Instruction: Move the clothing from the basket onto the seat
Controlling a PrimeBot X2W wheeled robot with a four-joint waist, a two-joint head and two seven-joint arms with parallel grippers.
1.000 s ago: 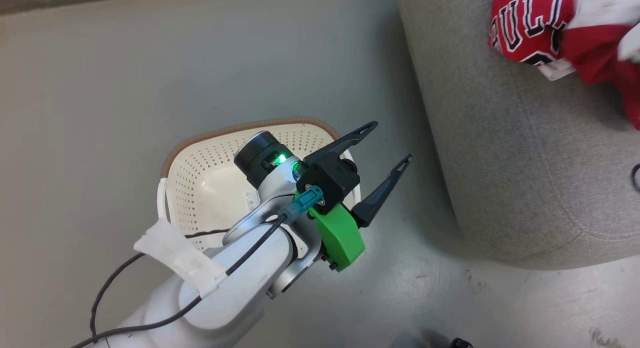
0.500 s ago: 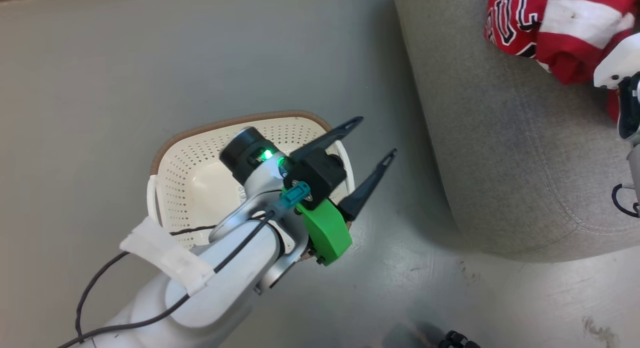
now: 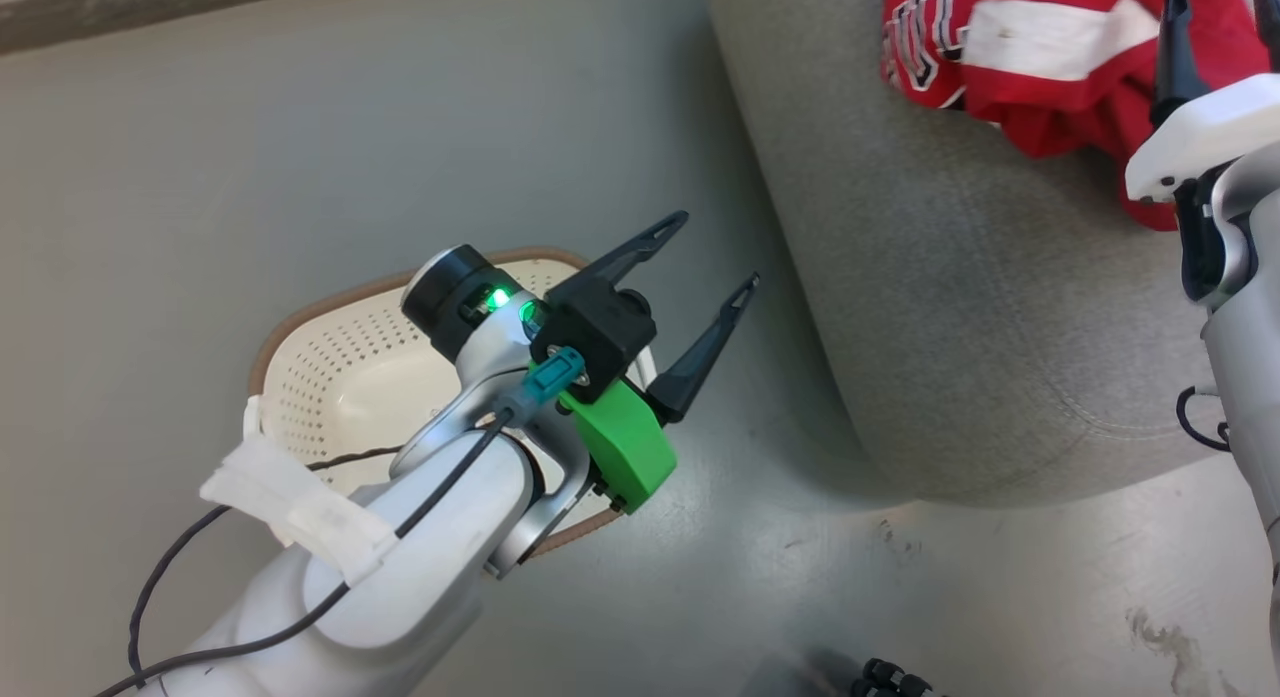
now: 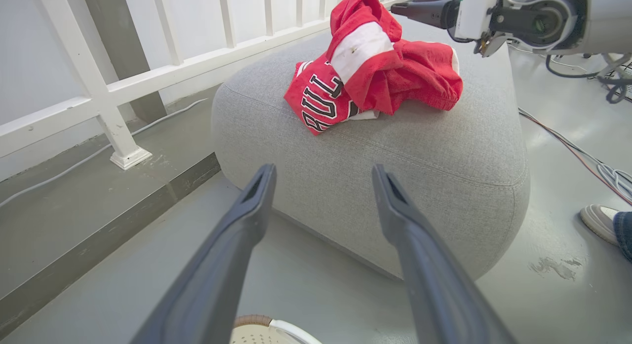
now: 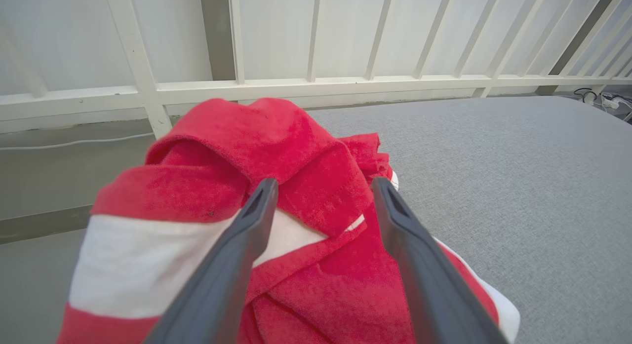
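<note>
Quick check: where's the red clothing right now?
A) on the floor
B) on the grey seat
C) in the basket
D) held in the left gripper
B: the red clothing lies bunched on top of the grey seat; the left gripper is open with nothing between its fingers, and the part of the basket that shows is bare.
</note>
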